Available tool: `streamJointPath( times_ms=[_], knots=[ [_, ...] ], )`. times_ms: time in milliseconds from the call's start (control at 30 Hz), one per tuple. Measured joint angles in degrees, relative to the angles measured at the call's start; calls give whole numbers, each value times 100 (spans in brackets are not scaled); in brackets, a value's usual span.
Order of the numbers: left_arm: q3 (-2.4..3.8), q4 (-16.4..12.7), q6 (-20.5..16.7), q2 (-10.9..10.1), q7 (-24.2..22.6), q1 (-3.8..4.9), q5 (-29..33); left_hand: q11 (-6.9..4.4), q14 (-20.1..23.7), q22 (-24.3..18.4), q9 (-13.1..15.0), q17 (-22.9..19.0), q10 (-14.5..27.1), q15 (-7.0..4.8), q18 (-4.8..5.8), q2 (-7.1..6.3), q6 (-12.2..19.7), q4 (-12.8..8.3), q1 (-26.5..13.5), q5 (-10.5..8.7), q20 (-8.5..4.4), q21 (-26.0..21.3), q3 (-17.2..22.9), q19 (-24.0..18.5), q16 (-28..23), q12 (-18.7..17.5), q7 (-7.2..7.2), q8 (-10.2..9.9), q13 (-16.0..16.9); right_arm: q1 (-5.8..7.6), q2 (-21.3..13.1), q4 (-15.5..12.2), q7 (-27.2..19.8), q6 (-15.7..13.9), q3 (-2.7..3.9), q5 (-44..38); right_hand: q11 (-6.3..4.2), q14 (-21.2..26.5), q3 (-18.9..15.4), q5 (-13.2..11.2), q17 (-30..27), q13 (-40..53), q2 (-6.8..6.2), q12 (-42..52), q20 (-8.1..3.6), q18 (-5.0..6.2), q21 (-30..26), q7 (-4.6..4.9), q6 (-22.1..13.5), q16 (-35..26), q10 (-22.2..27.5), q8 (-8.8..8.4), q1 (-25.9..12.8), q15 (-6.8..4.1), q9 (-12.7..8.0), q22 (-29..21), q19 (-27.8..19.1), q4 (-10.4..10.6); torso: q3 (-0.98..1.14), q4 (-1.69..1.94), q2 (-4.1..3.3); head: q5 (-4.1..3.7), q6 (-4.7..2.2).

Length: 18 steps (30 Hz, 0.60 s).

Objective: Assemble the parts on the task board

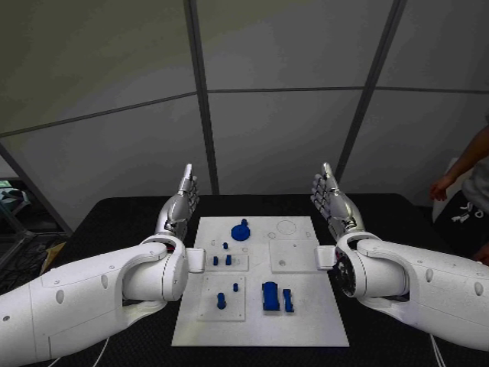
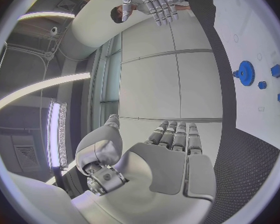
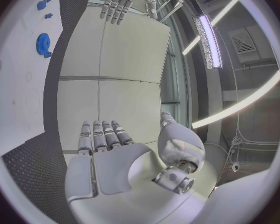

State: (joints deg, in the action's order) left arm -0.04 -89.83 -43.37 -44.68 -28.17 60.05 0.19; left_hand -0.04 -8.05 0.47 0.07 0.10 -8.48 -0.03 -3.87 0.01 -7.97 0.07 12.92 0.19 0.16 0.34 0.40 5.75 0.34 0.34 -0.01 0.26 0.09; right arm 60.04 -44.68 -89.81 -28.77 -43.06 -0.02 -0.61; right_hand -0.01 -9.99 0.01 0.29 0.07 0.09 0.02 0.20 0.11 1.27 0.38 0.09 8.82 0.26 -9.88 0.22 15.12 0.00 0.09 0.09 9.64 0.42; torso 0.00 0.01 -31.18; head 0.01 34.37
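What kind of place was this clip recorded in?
Probably a robotics lab or test cell: a black table holding a white task board with small blue parts, grey panelled walls behind, and both hands, left and right, raised empty.

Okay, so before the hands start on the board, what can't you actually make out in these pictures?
- Head view: the task board's side edges sit under the forearms; left hand and right hand are raised, open, holding nothing.
- Head view: the small blue parts are too small to tell their fine details.
- Left wrist view: only the blue gear and a few parts show; the frame cuts off the rest of the board.
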Motion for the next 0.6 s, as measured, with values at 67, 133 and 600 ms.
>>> streamJointPath(
  times_ms=[67, 133, 600],
  knots=[
    [0, 0, -13, 0, -2, 0, 1, 7, 60, -13, 0, 0, 70, 6, 1, -4, 52, 0, -96, 0, 10, 0, 0, -75, 0, 0, 14, 0, 0, 0, 0, 0, -4, -19, 0, 18, 8, 81, 0, 0, 0, 0, 0, 0, -4, 0, 0, -13, -53, 0, 73, 0, -116, 0, 0, 0, -68, 0, 0, 0, 0, 0, 0],
    [0, -1, -22, 0, -3, 0, 2, 6, 105, -22, 0, 0, 109, -6, 1, 2, 106, 0, -184, 0, -1, 0, 0, -196, 0, 0, 0, 0, 0, 0, 0, 0, -8, -31, 0, 29, 12, 144, 0, 0, 0, 0, -1, 0, -9, 1, 0, -7, -125, 0, 131, 0, -220, -1, 0, 0, -131, 0, 0, 0, 0, 0, 0],
    [0, -2, -51, -1, -8, 0, 9, 7, 774, -42, 1, -4, 826, 3, 0, 1, 777, 0, -1261, 0, -14, 0, 0, -546, 0, 0, 2, 1, 1, 0, 0, -3, -22, -70, 0, 68, 1, 979, 0, 0, 1, -4, -1, 0, -13, -89, 0, -11, -854, 1, 959, 0, -1455, 0, -4, 0, -933, 0, 0, 0, 0, 0, 0]
  ],
)
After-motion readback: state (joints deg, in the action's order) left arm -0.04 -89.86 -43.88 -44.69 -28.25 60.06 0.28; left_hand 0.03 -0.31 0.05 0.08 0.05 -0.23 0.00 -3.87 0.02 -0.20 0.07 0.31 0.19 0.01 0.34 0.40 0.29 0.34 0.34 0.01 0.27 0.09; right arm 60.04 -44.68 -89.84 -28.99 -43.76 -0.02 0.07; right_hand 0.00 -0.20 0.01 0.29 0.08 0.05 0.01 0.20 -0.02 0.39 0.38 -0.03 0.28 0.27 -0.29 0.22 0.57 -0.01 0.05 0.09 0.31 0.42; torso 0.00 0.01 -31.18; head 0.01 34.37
